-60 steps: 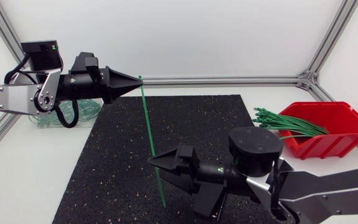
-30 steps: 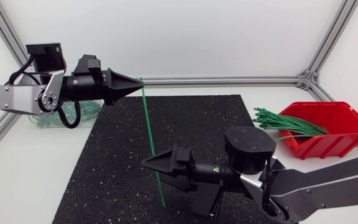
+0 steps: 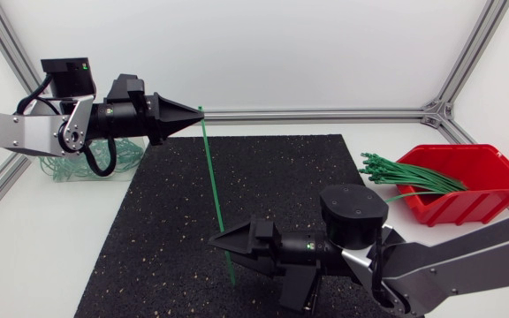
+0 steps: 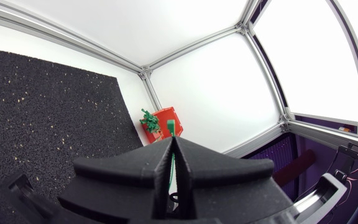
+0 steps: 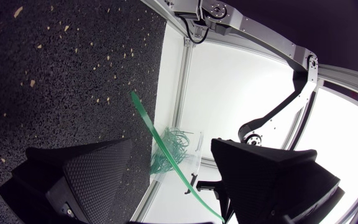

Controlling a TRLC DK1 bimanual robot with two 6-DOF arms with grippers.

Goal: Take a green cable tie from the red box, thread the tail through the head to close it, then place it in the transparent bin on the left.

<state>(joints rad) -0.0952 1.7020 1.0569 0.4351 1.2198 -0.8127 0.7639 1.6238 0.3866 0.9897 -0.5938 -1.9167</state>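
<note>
One tie (image 3: pixel 212 190) was out of the red box (image 3: pixel 480 190), one end clamped in our left gripper (image 3: pixel 194 116). Our right gripper (image 3: pixel 222 240), fingers apart, straddled its other end. Threading and binning remained undone.

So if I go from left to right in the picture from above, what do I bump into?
transparent bin → left gripper → right gripper → red box. The green cable tie is left out because it overlaps both gripper tips.
</note>
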